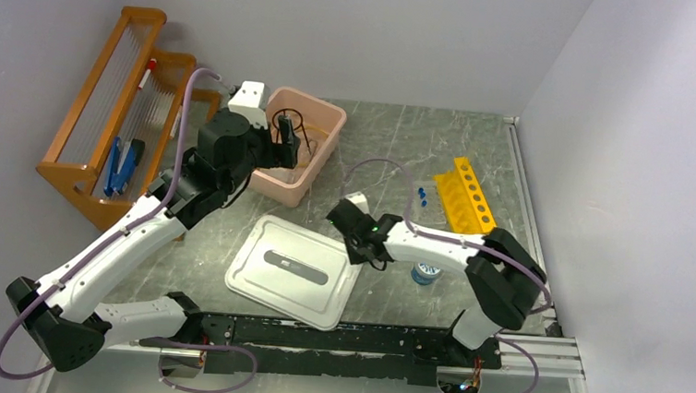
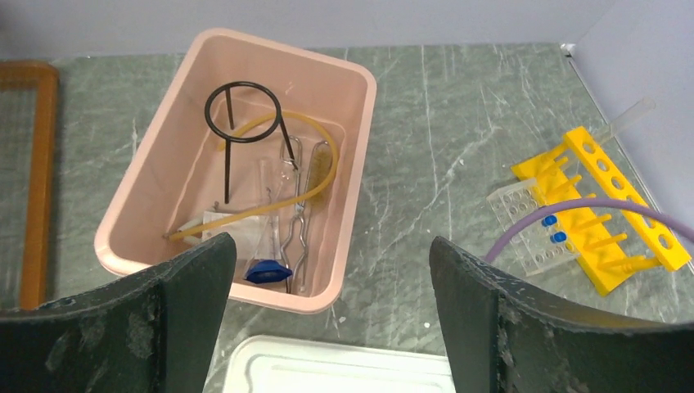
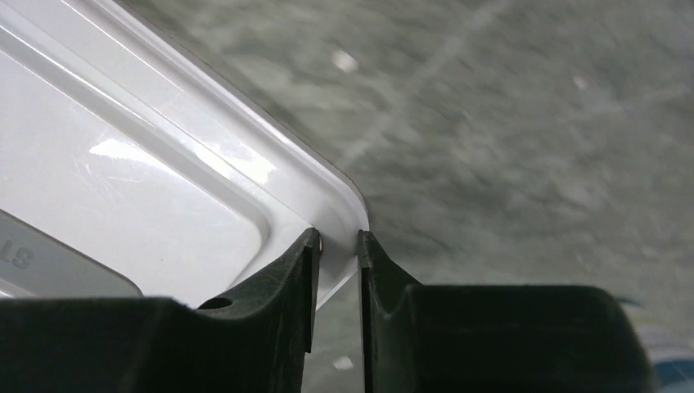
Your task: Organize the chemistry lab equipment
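Observation:
The pink tub (image 1: 336, 122) (image 2: 360, 164) holds the black wire tripod ring (image 2: 243, 110), the tan rubber tube (image 2: 254, 209), bent metal wire (image 2: 299, 221) and the blue hexagonal piece (image 2: 268, 271). My left gripper (image 1: 285, 141) (image 2: 327, 246) hovers open over the tub's near edge, nothing between its fingers. The white lid (image 1: 293, 268) (image 3: 164, 188) lies flat in front of the tub. My right gripper (image 1: 357, 251) (image 3: 338, 237) is shut on the lid's right corner rim. The yellow tube rack (image 1: 467, 195) (image 2: 610, 205) lies at the right, with blue-capped vials (image 1: 422, 195) (image 2: 554, 229) beside it.
The orange wooden rack (image 1: 100, 114) stands against the left wall. A small blue-and-white round item (image 1: 425, 274) sits under the right arm. A clear plastic plate (image 2: 524, 221) lies beside the yellow rack. The purple cable (image 2: 573, 209) crosses over the rack.

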`<state>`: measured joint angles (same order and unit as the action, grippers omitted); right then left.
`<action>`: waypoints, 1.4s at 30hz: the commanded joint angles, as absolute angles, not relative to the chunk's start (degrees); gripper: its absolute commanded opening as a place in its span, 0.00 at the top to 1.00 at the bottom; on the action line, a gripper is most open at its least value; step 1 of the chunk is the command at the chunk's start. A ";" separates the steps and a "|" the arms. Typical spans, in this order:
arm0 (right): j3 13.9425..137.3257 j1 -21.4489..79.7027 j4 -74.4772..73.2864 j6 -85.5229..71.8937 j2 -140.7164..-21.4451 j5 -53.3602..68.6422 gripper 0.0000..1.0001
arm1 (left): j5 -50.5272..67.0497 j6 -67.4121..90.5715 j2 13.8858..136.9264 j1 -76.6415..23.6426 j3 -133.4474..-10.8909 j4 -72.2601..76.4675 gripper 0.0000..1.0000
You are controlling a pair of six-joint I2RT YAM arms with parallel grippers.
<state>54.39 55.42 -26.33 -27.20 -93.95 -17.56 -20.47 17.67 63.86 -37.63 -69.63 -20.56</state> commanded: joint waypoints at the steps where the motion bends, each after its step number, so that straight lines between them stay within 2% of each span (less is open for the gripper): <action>1: 50.59 52.41 -33.27 -32.95 -86.76 -16.67 0.75 | -17.97 20.42 64.44 -37.13 -67.76 -20.76 0.09; 2: 49.94 51.89 -34.91 -33.96 -85.40 -16.57 0.74 | -17.78 21.09 64.57 -37.17 -67.06 -21.01 0.09; 5: 48.87 51.12 -35.79 -34.28 -82.25 -15.35 0.60 | -17.41 23.84 64.71 -37.15 -64.44 -21.44 0.10; 8: 50.83 50.66 -32.99 -31.26 -83.08 -14.53 0.49 | -17.02 26.76 64.60 -37.09 -61.69 -21.61 0.10; 10: 54.23 50.51 -31.48 -27.26 -85.93 -13.55 0.48 | -16.71 28.17 64.55 -37.09 -60.34 -21.91 0.10; 15: 61.42 50.03 -24.94 -14.31 -94.53 -9.51 0.59 | -20.00 30.84 63.81 -36.72 -58.74 -24.26 0.12; 22: 67.65 48.22 -22.18 -7.07 -104.07 -4.58 0.64 | -24.18 34.33 61.16 -33.84 -57.15 -28.33 0.29; 29: 68.09 48.07 -21.43 -2.99 -107.34 3.64 0.63 | -23.79 38.98 57.86 -30.46 -53.01 -30.93 0.31; 34: 70.02 48.05 -22.01 -3.15 -107.38 4.19 0.57 | -22.09 42.20 56.40 -29.65 -49.32 -32.03 0.28; 39: 71.90 48.07 -22.71 -4.27 -105.08 1.99 0.55 | -19.75 45.39 56.02 -29.31 -45.39 -32.64 0.32; 40: 71.79 48.08 -22.54 -4.25 -104.42 2.76 0.57 | -19.40 46.14 55.83 -29.27 -44.56 -32.55 0.35; 42: 71.08 48.12 -22.04 -3.32 -103.50 5.88 0.69 | -19.04 47.53 55.47 -29.20 -42.56 -32.18 0.37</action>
